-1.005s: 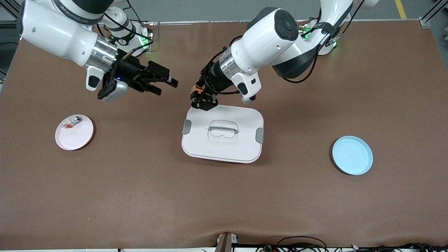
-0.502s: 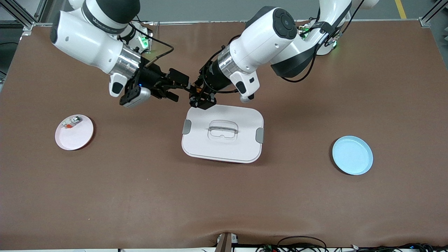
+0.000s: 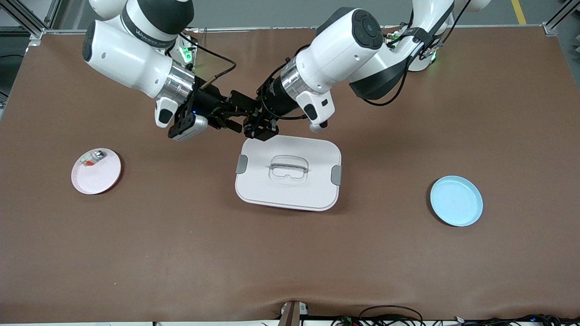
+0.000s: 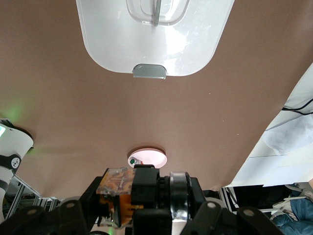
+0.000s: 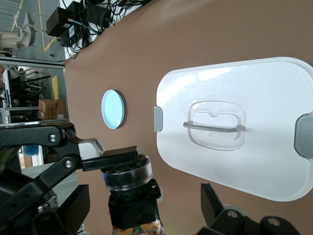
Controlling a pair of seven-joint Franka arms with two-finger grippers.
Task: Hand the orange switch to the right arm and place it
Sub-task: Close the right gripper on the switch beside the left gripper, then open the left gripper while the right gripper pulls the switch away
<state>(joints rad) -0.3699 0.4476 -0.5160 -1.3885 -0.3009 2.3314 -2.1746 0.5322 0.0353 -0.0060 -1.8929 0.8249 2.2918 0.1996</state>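
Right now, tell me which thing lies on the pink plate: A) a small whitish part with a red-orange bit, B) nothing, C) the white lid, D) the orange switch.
A: the pink plate carries a small whitish part with a red-orange bit, while the left gripper holds the orange switch at the open right gripper.

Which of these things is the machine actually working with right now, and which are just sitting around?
In the job:
- orange switch, gripped in the left claw
- right claw, open, closing in on the switch above the table

Just lying about:
- white lidded box, mid-table
- pink plate with a small whitish part, toward the right arm's end
- blue plate, toward the left arm's end
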